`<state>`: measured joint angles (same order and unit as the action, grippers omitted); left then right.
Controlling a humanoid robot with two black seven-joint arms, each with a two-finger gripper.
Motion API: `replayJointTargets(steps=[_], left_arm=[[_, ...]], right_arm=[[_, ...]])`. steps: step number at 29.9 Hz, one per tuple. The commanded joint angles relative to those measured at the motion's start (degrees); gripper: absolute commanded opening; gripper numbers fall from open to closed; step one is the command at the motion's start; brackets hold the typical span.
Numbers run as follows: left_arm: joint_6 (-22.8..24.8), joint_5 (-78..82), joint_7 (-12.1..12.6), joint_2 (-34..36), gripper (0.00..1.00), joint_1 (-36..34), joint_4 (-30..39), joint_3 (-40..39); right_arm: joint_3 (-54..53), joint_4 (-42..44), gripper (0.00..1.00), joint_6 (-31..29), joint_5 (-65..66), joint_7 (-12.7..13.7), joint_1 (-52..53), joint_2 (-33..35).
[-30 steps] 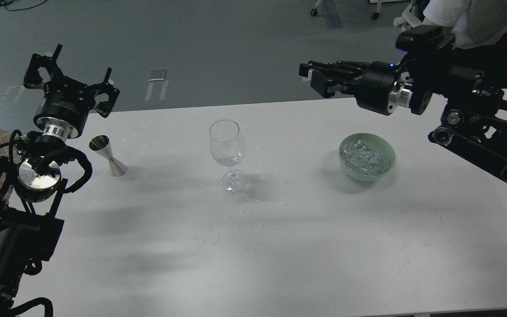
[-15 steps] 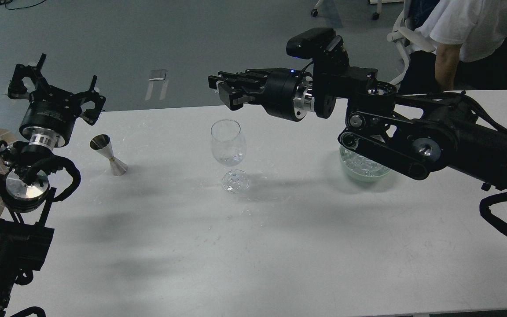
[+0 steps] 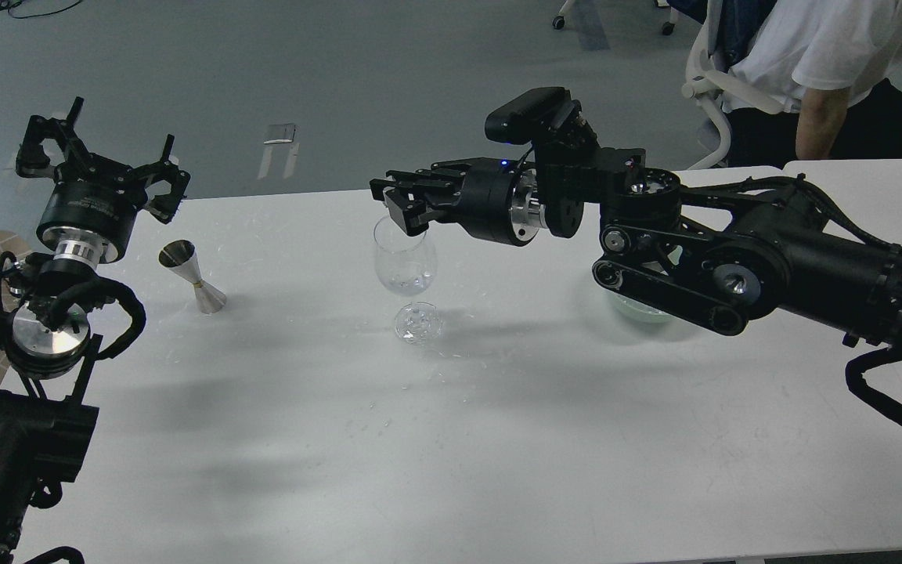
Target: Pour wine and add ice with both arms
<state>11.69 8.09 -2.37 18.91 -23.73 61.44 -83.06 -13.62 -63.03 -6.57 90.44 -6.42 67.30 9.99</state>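
Observation:
A clear wine glass [image 3: 405, 262] stands upright at the table's middle, with faint glints low in its bowl; I cannot tell wine from ice there. My right gripper [image 3: 402, 205] reaches in from the right and hangs just over the glass's rim. Its fingers are drawn together, and nothing shows between them. The green ice bowl [image 3: 633, 308] is almost wholly hidden behind my right arm. My left gripper [image 3: 100, 157] is open and empty, raised at the far left, up and left of a steel jigger [image 3: 193, 278].
The white table [image 3: 451, 439] runs across the view. A person in a white shirt [image 3: 803, 55] sits on a chair at the back right, past the table's far edge. A second white tabletop [image 3: 874, 168] adjoins at the right.
My right arm has swung left from above the ice bowl to over the wine glass and dropped to its rim. My left gripper shifted slightly left, then held still.

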Motion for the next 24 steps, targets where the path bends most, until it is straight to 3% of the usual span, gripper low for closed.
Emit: replayJointTargets(steps=[1, 11, 24], left_arm=[[0.0, 0.0, 0.0, -0.01, 0.98, 0.0, 0.0, 0.0], [0.0, 0.0, 0.0, -0.19, 0.98, 0.0, 0.0, 0.0], [0.0, 0.0, -0.09, -0.1, 0.98, 0.0, -0.09, 0.0]], right_arm=[[0.52, -0.25, 0.06, -0.55, 0.0, -0.08, -0.06, 1.17], [0.87, -2.45, 0.07, -0.64, 0.09, -0.08, -0.77, 3.01], [1.05, -2.54, 0.36, -0.64, 0.17, 0.01, -0.77, 2.75]])
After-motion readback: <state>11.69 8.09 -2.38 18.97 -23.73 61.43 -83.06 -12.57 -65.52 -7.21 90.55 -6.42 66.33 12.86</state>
